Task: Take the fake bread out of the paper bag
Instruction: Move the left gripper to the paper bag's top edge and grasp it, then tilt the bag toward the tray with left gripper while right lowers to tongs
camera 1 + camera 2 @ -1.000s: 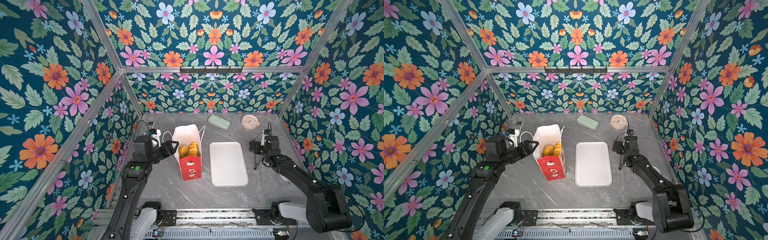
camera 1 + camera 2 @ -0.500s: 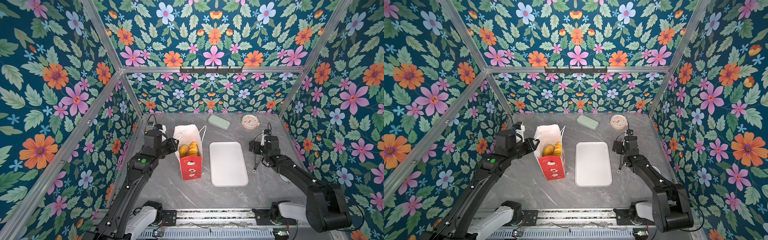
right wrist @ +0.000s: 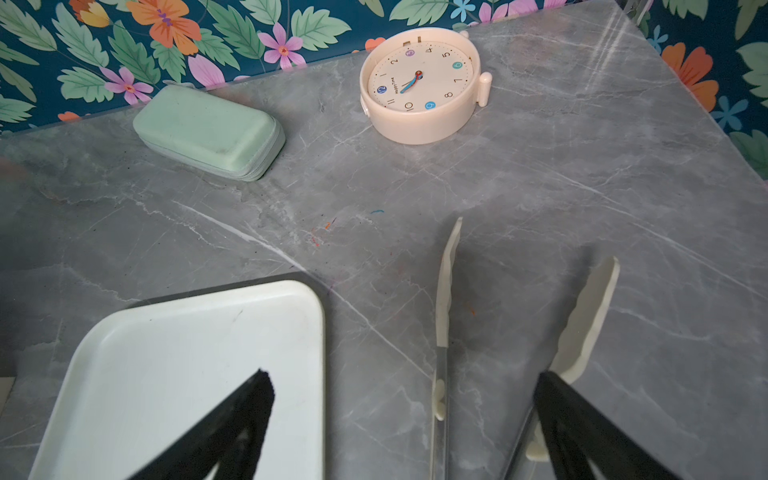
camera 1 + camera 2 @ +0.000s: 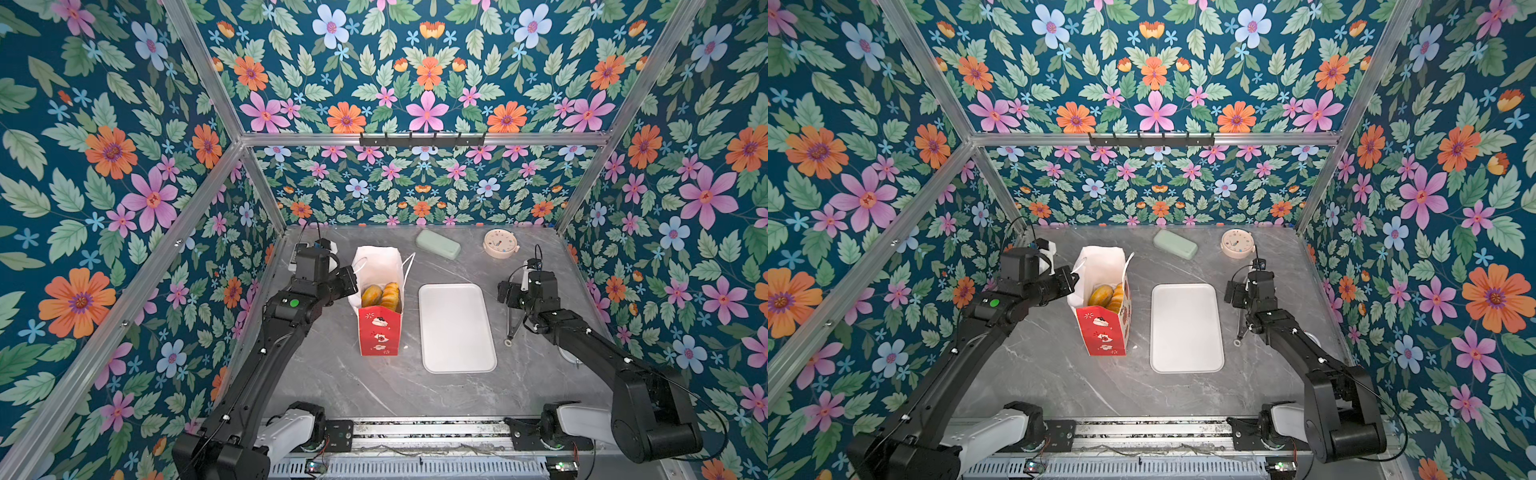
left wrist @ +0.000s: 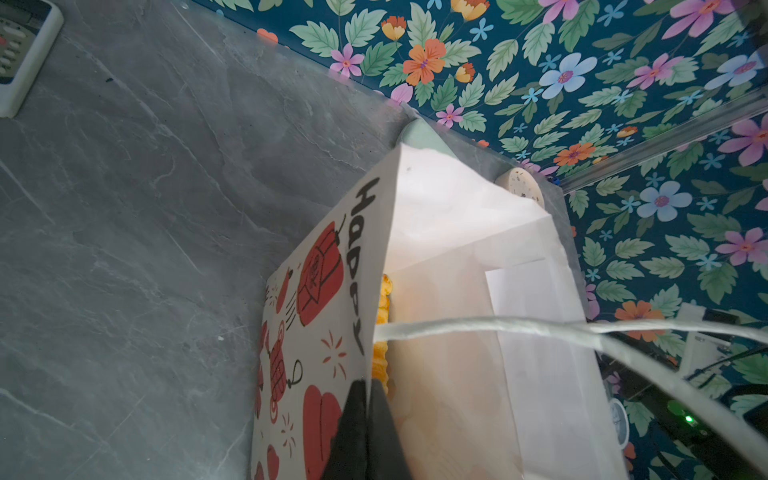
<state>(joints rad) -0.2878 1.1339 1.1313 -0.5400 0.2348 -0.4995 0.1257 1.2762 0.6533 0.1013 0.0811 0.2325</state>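
Now the left gripper (image 5: 368, 388) is clamped on the bag (image 4: 379, 332) rim; bread (image 4: 381, 294) stands upright inside, just beside it. Across the tray (image 4: 457, 353), the right gripper (image 3: 403, 380) hovers spread wide.

Both top views look steeply down from high above my base, sharing the whole tabletop (image 4: 353, 395). My left wrist camera sits very near the paper bag (image 5: 457, 232), seemingly at its rim; my right one looks low across the tray (image 3: 166, 365).
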